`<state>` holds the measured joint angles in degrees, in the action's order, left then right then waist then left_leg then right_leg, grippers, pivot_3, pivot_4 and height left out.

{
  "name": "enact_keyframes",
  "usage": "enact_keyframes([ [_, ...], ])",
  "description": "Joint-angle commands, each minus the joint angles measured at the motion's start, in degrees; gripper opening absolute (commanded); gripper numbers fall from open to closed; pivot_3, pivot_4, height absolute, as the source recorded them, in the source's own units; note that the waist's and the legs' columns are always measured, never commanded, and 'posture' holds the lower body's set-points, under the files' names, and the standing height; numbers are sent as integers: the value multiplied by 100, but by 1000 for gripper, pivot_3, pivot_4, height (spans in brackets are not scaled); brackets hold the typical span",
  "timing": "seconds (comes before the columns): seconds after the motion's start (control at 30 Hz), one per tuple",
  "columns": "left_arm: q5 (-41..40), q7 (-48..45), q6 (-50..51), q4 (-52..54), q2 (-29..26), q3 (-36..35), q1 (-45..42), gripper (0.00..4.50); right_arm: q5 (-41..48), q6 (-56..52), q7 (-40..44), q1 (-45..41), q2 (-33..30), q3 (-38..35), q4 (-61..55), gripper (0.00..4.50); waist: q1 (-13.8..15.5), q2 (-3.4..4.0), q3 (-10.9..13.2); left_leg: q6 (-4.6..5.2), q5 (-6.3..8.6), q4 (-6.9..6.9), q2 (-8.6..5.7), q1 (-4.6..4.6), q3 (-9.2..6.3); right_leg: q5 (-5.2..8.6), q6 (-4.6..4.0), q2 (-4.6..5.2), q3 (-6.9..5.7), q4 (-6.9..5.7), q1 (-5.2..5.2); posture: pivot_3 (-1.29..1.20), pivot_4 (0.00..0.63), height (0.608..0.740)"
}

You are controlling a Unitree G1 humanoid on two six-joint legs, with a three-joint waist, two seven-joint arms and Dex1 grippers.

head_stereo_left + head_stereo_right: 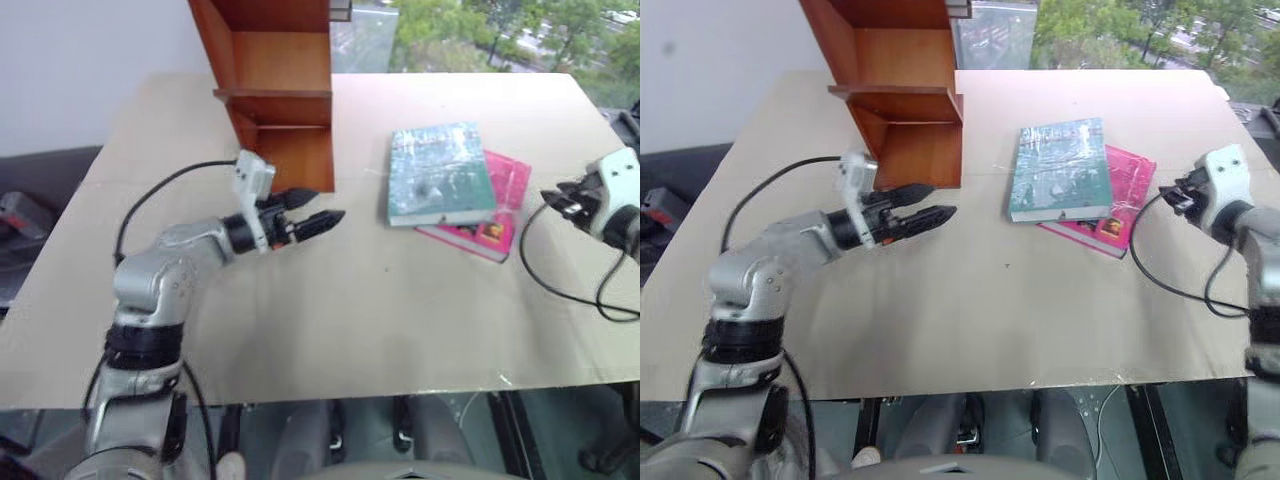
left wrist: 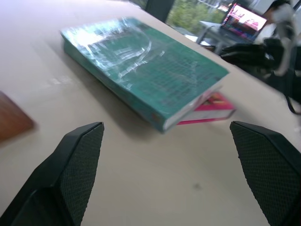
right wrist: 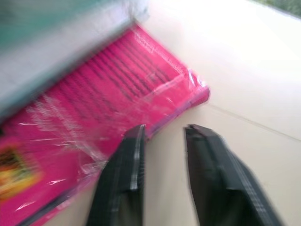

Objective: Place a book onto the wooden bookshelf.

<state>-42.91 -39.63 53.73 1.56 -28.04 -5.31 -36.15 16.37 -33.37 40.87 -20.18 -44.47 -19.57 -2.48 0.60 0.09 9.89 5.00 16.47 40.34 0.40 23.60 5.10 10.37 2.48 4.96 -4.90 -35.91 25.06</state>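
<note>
Table (image 1: 330, 330): pale top, bears everything below.
Wooden bookshelf (image 1: 280, 95): stands at far side.
Book (image 1: 437, 172): teal, flat on table, overlapping pink book (image 1: 500, 205), right of bookshelf.
Left gripper (image 1: 322, 210): jaws spread wide, empty, beside bookshelf.
Right gripper (image 3: 162, 136): slightly parted, empty, at pink book's edge.

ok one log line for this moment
left gripper: open, facing book | right gripper: part open, empty, beside pink book | book: lying on pink book, not on wooden bookshelf

bright daylight from the window; glare on the book (image 2: 141, 66); right wrist view blurred.
</note>
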Motion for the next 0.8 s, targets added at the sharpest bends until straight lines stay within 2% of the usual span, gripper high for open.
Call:
enact_keyframes([
  [0.03, -356, 529, 1001, -1469, 564, -378, -1041, 4500, 1110, -1100, -156, 944, 72, -1011, -2745, 3315, 28, -5, -1, -1, -1, 2, 0, 1, -3, 1, 1, -1, 0, 0, -2, 0, 150, 738],
  [0.1, -268, 766, 1247, -2378, 825, -522, -1544, 4500, 1732, -1574, -381, 1348, 253, -1348, -3745, 4226, 9, -5, -1, -3, -2, 8, -2, -1, -11, 10, 18, -4, -8, 3, -9, 0, 150, 738],
  [0.13, -206, 818, 1292, -2700, 899, -560, -1712, 4500, 2006, -1809, -537, 1442, 335, -1464, -4068, 4428, 6, -9, -2, -2, -2, 9, -3, -7, -7, 12, 21, -4, -3, 5, -15, 0, 150, 738],
  [0.27, -69, 1345, 1153, -5020, 1390, -1126, -2756, 4500, 2778, -2413, -1456, 1709, 664, -1581, -5382, 4428, 19, -24, 2, -1, -1, 7, -3, -32, -2, 14, 24, -4, 6, 4, -36, 0, 150, 738],
  [0.37, 191, 1510, 714, -6201, 1619, -1302, -3231, 4500, 3291, -2460, -2053, 1767, 594, -1511, -5736, 4428, 26, -29, 3, -1, -1, 7, -4, -30, -3, 14, 22, -3, 5, 3, -34, 0, 150, 738],
  [0.5, 292, 1545, 143, -7142, 1952, -1642, -3581, 4500, 4261, -2080, -2887, 1885, 110, -1426, -5752, 4428, 24, -37, 7, 6, 3, 7, -9, -22, 0, 0, 0, 4, 6, 6, -27, 0, 150, 738],
  [0.67, 510, 1455, -283, -7566, 2426, -1823, -3701, 4500, 5181, -1534, -3853, 2261, -597, -1420, -5752, 4428, 61, -42, 7, 6, 3, 7, -12, -6, -11, 0, -1, 8, -7, 10, -21, 0, 150, 738],
  [0.77, 589, 1404, -273, -7621, 2560, -1903, -3729, 3711, 5561, -1157, -4289, 2573, -1024, -1454, -5752, 4500, 48, -47, 9, 8, 4, 7, -12, -6, -8, 0, -1, 9, -5, 12, -21, 0, 150, 738],
  [0.8, 586, 1395, -192, -7627, 2583, -1948, -3739, 3323, 5640, -1030, -4416, 2687, -1143, -1473, -5752, 4500, 43, -49, 10, 8, 4, 7, -12, -6, -8, 0, -1, 9, -5, 12, -21, 0, 150, 738],
])
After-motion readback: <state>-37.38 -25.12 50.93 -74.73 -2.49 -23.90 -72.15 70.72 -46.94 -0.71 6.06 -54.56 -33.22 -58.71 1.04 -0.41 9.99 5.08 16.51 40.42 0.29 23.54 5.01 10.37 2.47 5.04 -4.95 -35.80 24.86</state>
